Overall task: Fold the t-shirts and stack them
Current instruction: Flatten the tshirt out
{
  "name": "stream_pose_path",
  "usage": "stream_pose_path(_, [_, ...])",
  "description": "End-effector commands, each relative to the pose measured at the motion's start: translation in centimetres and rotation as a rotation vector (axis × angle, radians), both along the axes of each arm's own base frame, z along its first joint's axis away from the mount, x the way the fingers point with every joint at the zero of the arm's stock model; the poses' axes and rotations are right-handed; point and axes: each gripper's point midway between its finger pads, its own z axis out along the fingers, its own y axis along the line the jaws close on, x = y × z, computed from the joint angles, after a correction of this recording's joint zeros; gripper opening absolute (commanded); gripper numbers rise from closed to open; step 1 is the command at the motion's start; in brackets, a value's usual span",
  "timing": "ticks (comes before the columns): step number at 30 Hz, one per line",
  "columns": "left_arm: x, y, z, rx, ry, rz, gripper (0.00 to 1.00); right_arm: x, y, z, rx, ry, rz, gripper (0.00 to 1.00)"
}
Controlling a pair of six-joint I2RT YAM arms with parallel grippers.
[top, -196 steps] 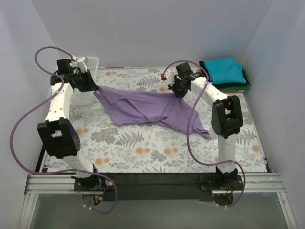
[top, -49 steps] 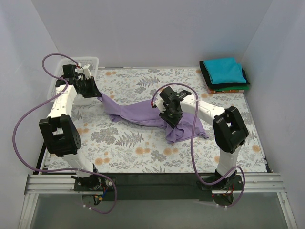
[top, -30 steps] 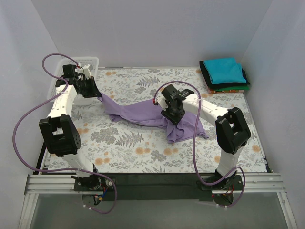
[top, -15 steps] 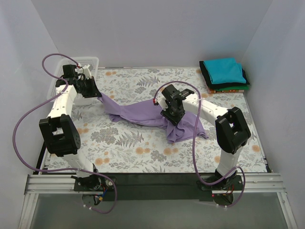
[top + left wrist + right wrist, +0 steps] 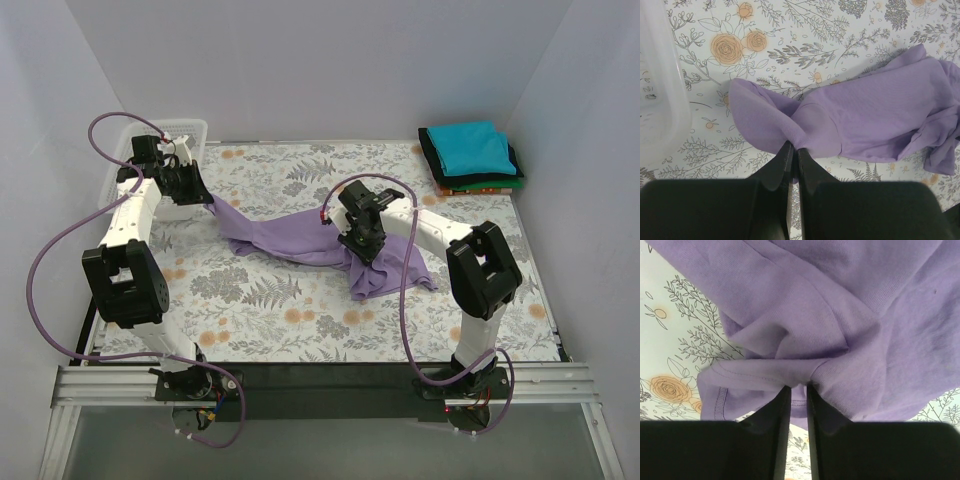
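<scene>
The lavender t-shirt [image 5: 290, 238] lies crumpled across the middle of the floral cloth, stretched from the left rear toward the centre right. My left gripper [image 5: 206, 198] is shut on its left end, and in the left wrist view the fingertips [image 5: 794, 146] pinch a bunched corner of the shirt [image 5: 875, 115]. My right gripper [image 5: 365, 250] presses down on the shirt's right part. In the right wrist view the jaws [image 5: 798, 386] stand close together, nipping a fold of the lavender cloth [image 5: 840, 300]. Folded t-shirts [image 5: 472, 150], teal on top of dark green and orange-red, sit stacked at the back right.
A white mesh basket [image 5: 188, 131] stands at the back left corner, right behind my left gripper; its wall [image 5: 660, 100] fills the left side of the left wrist view. Purple cables loop over both arms. White walls enclose the table.
The right jaws have narrowed onto the fold of lavender cloth within the last half second. Earlier the right arm drew the shirt's right side in toward the centre. The left arm holds still.
</scene>
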Motion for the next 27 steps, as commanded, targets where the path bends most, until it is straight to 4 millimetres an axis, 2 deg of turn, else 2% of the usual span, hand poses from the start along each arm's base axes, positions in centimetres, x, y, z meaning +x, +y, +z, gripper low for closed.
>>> stream_pose_path(1, [0.2, -0.2, 0.9, 0.002, -0.036, -0.016, 0.0, 0.6, 0.2, -0.2, 0.016, -0.012, -0.007, 0.22])
stream_pose_path(7, [0.4, -0.1, 1.0, 0.006, -0.038, -0.017, 0.0, 1.1, -0.1, 1.1, 0.016, -0.057, -0.017, 0.01])
stream_pose_path(10, [0.5, -0.1, 1.3, 0.007, -0.045, -0.018, 0.0, 1.4, -0.4, 2.9, 0.02, -0.1, -0.025, 0.01])
stream_pose_path(14, [0.4, -0.1, 1.7, 0.012, -0.051, -0.021, 0.0, 1.9, -1.0, 6.8, 0.07, -0.201, -0.021, 0.01])
stream_pose_path(17, [0.3, -0.1, 2.0, 0.014, -0.058, -0.022, 0.0, 1.9, -1.5, 8.7, 0.108, -0.243, -0.014, 0.01])
stream_pose_path(20, [0.1, -0.1, 1.9, 0.009, -0.052, -0.02, 0.0, 1.4, -1.6, 9.1, 0.138, -0.23, 0.004, 0.01])
stream_pose_path(22, [0.1, -0.2, 2.0, 0.004, -0.052, -0.022, 0.0, -0.1, -1.0, 8.4, 0.176, -0.152, 0.017, 0.01])
stream_pose_path(23, [0.1, -0.3, 2.1, 0.002, -0.054, -0.02, 0.0, -0.6, -0.8, 8.1, 0.196, -0.118, -0.002, 0.22])
stream_pose_path(24, [0.1, -0.3, 2.1, -0.001, -0.053, -0.019, 0.0, -1.4, -1.3, 7.2, 0.212, -0.064, -0.033, 0.31])
stream_pose_path(25, [0.1, -0.2, 2.2, -0.002, -0.054, -0.015, 0.0, -2.2, -0.5, 6.9, 0.286, -0.01, -0.062, 0.37])
stream_pose_path(26, [0.1, -0.3, 2.4, -0.002, -0.061, -0.018, 0.0, -2.6, -0.5, 7.0, 0.33, -0.005, -0.082, 0.44])
stream_pose_path(27, [0.1, -0.4, 2.4, -0.007, -0.057, -0.017, 0.0, -2.4, -0.9, 6.9, 0.36, -0.008, -0.114, 0.46])
